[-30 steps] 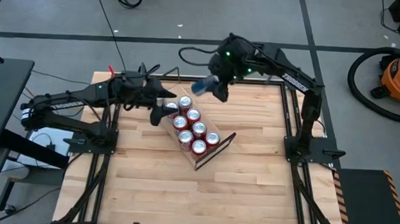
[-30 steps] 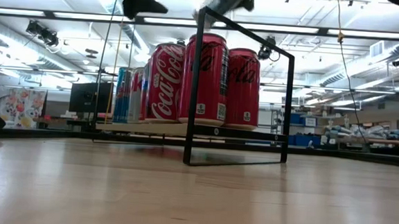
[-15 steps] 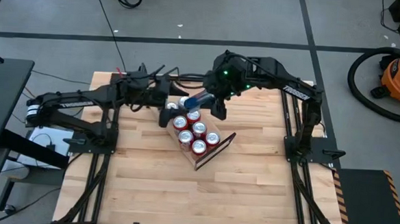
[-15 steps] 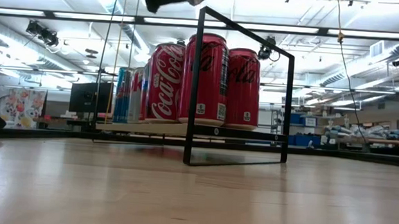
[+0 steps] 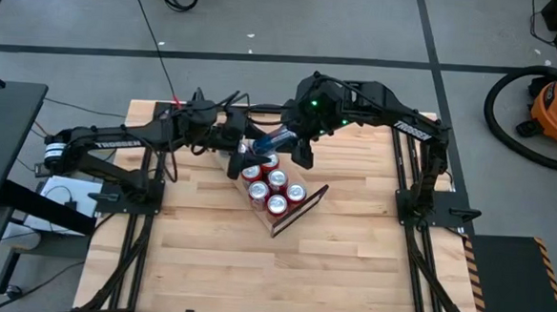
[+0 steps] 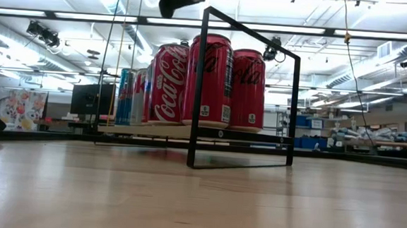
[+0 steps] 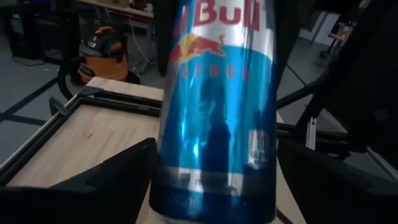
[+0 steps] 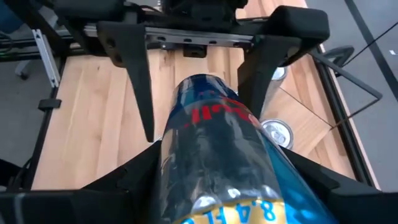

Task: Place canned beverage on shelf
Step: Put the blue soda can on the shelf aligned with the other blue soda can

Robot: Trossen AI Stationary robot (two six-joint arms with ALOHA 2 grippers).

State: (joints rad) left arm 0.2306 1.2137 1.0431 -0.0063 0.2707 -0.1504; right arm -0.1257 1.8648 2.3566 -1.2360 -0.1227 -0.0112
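Red Bull can [image 8: 214, 155] gripped by right end effector [image 5: 281, 139] between open left end effector [image 5: 243, 152] fingers at upper centre; mistimed handover could drop it onto shelf [image 5: 307, 200] cans.

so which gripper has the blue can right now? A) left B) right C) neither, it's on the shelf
B: the right gripper is shut on the blue can, while the left gripper stands open around its far end.
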